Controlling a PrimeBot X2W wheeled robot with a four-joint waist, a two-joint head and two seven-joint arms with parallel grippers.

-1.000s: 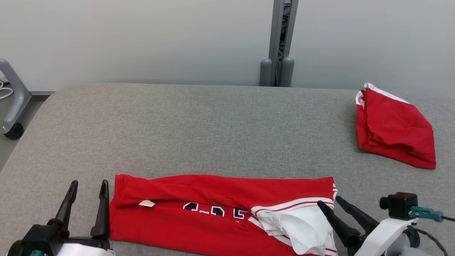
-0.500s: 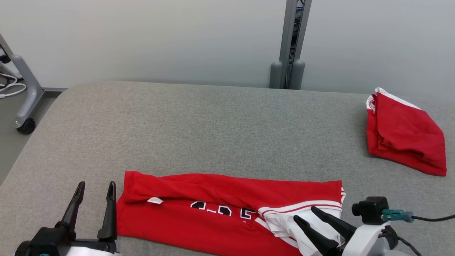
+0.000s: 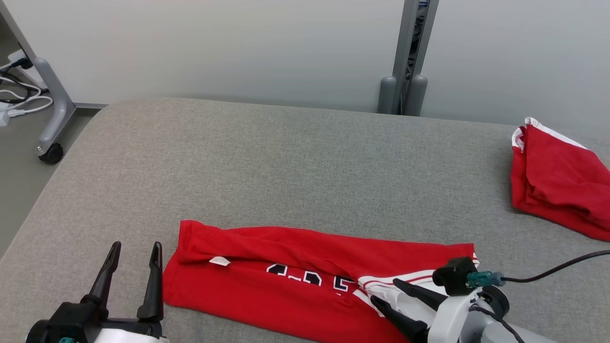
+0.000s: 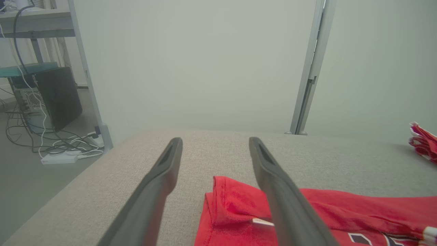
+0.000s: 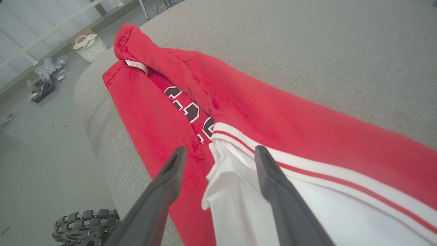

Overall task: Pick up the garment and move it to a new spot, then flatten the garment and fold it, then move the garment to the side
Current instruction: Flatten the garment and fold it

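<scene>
Swinging in over the garment (image 3: 267, 300), the right gripper (image 3: 385, 291), spread, now hangs above its white sleeve, probably to grasp; the left gripper (image 3: 136, 250) waits spread.

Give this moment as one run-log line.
long red jersey: half-folded on grey fabric table | left gripper: open, beside its left end | right gripper: open, over white sleeve | folded red garment: far right
</scene>
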